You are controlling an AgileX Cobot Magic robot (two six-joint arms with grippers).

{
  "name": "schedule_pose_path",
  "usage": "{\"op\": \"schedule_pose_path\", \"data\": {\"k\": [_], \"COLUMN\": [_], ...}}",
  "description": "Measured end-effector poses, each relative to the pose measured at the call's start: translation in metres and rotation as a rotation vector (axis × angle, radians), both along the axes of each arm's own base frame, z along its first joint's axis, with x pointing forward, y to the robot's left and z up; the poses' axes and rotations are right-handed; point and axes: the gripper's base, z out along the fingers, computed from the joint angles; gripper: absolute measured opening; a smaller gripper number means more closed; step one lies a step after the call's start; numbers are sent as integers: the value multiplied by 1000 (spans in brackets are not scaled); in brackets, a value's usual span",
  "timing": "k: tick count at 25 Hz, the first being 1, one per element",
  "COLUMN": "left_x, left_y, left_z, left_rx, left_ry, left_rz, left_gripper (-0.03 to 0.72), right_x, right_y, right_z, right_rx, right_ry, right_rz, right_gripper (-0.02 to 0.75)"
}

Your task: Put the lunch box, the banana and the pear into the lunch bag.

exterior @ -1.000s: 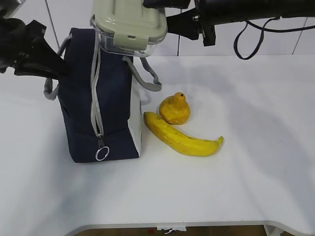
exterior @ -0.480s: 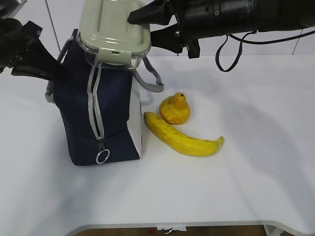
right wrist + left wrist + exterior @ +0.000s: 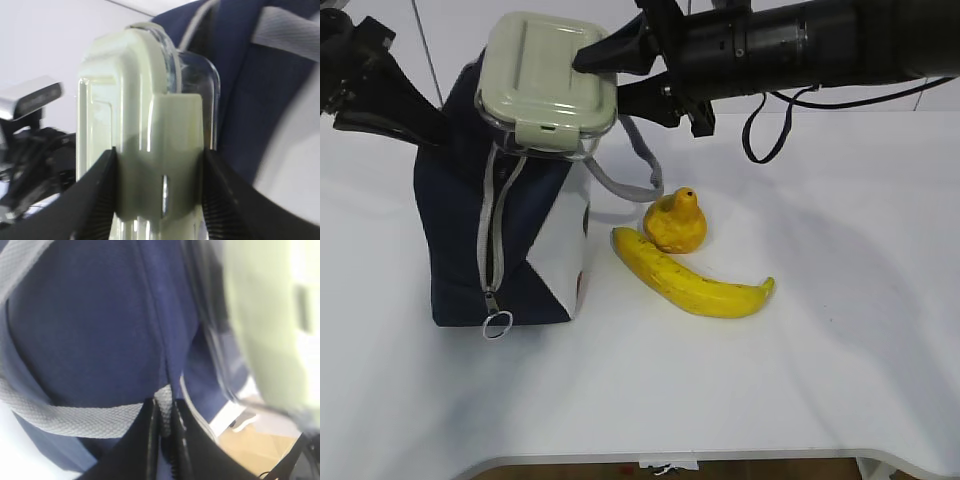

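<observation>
Currently your right claw clamps the lunch box, tilted directly above the lunch bag mouth; your left claw pinches the bag's rim.

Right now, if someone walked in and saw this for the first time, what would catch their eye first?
The pale green-lidded lunch box stands out, gripped by the right gripper at the open mouth of the navy lunch bag on the table's left. The left gripper pinches the bag's fabric at its far left edge. Just right of the bag, the yellow banana and pear lie together on the white table.
</observation>
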Motion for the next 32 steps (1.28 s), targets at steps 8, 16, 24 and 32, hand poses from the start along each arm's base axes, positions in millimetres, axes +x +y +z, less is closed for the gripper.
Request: {"op": "schedule_pose_path", "data": {"k": [8, 16, 24, 32], "left_x": [-1, -1, -1, -1], "left_y": [1, 1, 1, 1], "left_z": [-1, -1, -1, -1], "left_rx": [23, 27, 27, 27], "left_ry": [2, 1, 1, 1], "left_rz": [-10, -10, -10, -10], "left_gripper": [15, 15, 15, 15], "right_x": [6, 9, 17, 34], "right_y": [-11, -4, 10, 16], "right_z": [8, 41, 21, -14], "right_rx": [105, 154, 141, 108], "right_ry": [5, -114, -91, -35], "right_rz": [7, 40, 10, -40], "right_gripper": [367, 367, 367, 367]}}
